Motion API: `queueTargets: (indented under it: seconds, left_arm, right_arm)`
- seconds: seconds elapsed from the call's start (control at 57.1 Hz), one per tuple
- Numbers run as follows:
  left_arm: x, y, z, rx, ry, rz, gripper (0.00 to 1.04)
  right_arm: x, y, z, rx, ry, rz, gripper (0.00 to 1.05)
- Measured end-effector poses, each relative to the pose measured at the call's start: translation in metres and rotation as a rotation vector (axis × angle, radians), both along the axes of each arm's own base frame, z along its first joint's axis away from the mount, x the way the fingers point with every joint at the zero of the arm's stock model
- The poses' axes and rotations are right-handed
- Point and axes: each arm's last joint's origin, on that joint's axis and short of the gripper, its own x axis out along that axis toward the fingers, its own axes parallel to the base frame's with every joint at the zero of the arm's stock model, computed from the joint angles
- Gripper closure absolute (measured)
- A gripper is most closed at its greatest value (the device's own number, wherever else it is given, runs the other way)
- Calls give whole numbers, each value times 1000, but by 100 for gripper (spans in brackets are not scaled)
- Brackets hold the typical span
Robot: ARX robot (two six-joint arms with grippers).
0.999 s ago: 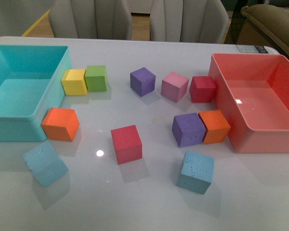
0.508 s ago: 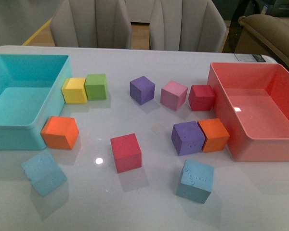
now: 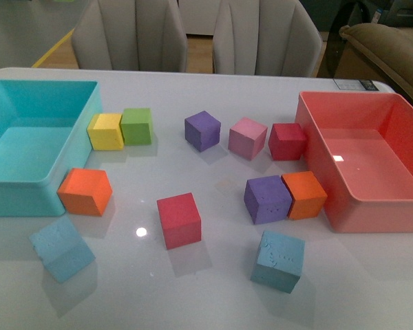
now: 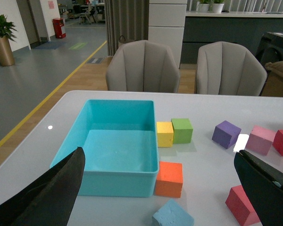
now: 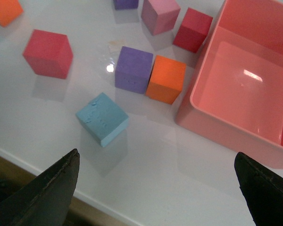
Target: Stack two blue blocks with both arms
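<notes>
Going forward and tilting down first should work best: the left pincer (image 4: 159, 153), wide open, has one blue block (image 4: 172, 214) ahead and low, not yet between its fingers (image 4: 47, 197), and the right pincer (image 5: 156, 155), wide open too, has the other blue block (image 5: 102, 117) still ahead, nearer one finger (image 5: 47, 188).

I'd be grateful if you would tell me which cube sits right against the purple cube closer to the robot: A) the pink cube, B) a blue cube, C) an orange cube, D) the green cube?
C: an orange cube sits flush against that purple cube, on the side facing the red bin.
</notes>
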Motion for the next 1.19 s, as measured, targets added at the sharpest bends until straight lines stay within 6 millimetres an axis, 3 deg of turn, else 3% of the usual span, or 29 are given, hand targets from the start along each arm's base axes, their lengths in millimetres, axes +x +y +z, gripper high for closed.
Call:
queueTargets:
  seconds: [0.088, 0.28, 0.806, 0.999, 1.192]
  left_arm:
    - [0, 0, 0, 0, 0, 0, 9]
    - [0, 0, 0, 0, 0, 0, 9]
    - [0, 0, 0, 0, 0, 0, 9]
    - [0, 0, 0, 0, 0, 0, 9]
    - [0, 0, 0, 0, 0, 0, 9]
  right_arm:
    - [23, 13, -18, -90, 61, 22, 9]
    - [46, 35, -51, -169, 190, 120, 9]
    - [99, 72, -99, -269, 341, 345, 9]
    - [114, 78, -127, -300, 415, 379, 9]
    - [121, 79, -139, -312, 432, 396, 9]
